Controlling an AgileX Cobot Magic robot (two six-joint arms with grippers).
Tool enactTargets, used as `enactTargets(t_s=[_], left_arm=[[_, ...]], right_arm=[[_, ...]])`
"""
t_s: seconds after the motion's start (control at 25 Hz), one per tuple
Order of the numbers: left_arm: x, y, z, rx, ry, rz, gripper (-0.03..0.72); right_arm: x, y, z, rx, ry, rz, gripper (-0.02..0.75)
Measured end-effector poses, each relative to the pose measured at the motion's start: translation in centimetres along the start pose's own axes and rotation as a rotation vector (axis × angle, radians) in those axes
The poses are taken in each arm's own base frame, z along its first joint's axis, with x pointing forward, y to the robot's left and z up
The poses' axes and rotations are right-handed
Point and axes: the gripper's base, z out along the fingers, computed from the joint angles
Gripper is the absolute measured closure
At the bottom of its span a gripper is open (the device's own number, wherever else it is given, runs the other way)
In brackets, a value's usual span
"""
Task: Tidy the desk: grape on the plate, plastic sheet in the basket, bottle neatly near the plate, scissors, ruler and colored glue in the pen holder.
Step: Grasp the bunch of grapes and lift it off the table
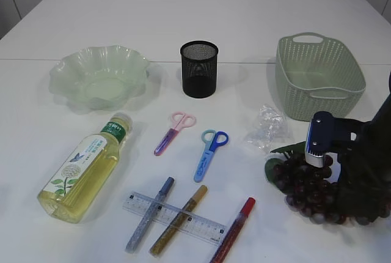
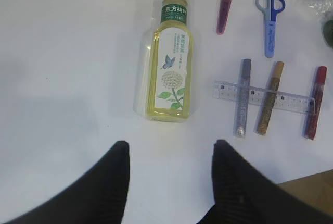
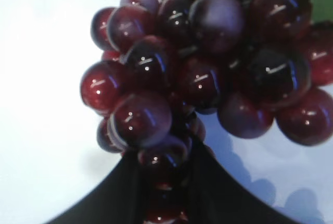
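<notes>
My right hand [image 3: 165, 182] is down on the grape bunch [image 3: 208, 73]. In the right wrist view its two dark fingers [image 3: 125, 182] close in on berries at the near end of the cluster, so I judge it still closing on the grapes, though the contact itself is partly buried among berries. The bunch lies on the counter [image 1: 256, 43] at the right front, just beside the crumpled plastic sheet [image 1: 267, 127] and in front of the basket [image 1: 317, 73].

Procedure for this step:
- Confirm the hold is on the stem core, not on a single berry, which could roll out.
- Lift straight up before traversing, so that the leaf does not drag the plastic sheet.
- Carry high across the pen holder [image 1: 199, 68] to the plate [image 1: 99, 78], which stands well apart at the left rear.

My left hand [image 2: 169, 182] hangs released above bare counter, just short of the base of the bottle [image 2: 169, 62].

View coverage: the right wrist view shows finger contact but nothing of the route. The exterior view shows plate, basket and route, but the arm hides the grip. The left wrist view also shows the ruler [image 2: 265, 96] lying under the three glue pens [image 2: 270, 98].
</notes>
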Motion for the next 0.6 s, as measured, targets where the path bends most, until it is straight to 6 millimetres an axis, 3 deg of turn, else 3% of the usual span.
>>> enactTargets(t_s=[0.28,0.6], left_arm=[[0.0,0.0,0.0,0.0,0.0,0.0,0.309],[0.0,-0.1,0.0,0.015,0.0,-0.008,0.309]], right_arm=[[-0.1,0.1,-0.2,-0.025,0.003,0.263,0.587],[-0.7,0.0,-2.1,-0.136,0.078,0.544,0.594]])
